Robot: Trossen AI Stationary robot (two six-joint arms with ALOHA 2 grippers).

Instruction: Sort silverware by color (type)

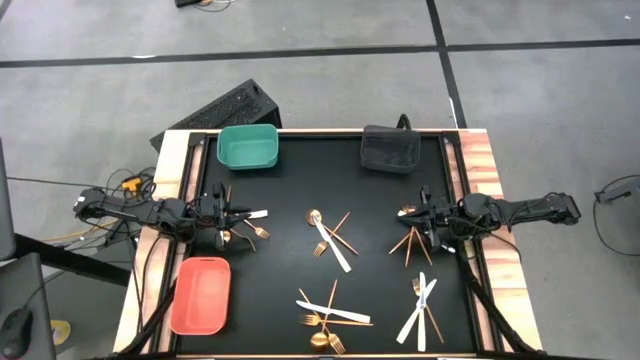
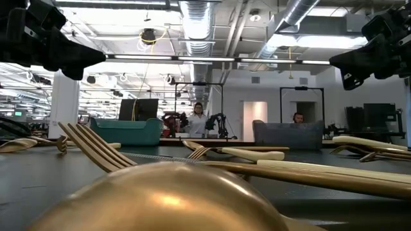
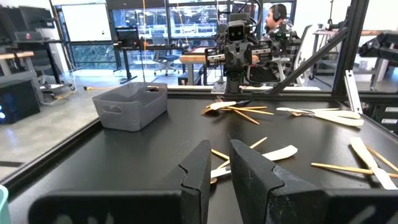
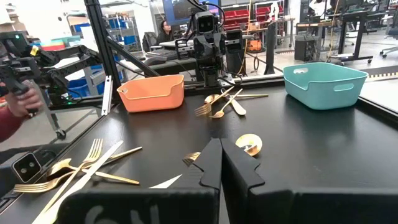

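The silverware lies scattered across the black table in crossed piles near the middle, the front edge and both side edges, none yet in the teal bin, dark bin or salmon bin. The left gripper hangs above the left-edge pile, fingers nearly together and empty; the right gripper hangs above the right-edge pile, closed and empty. Because gold pieces and white knives overlap, a grasp could likely lift two at once or slip.

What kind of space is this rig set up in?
Most likely a robotics lab or open industrial workspace: exposed ceiling ducts, a person at a workstation among desks and monitors, and shelving with red bins beyond the black table.
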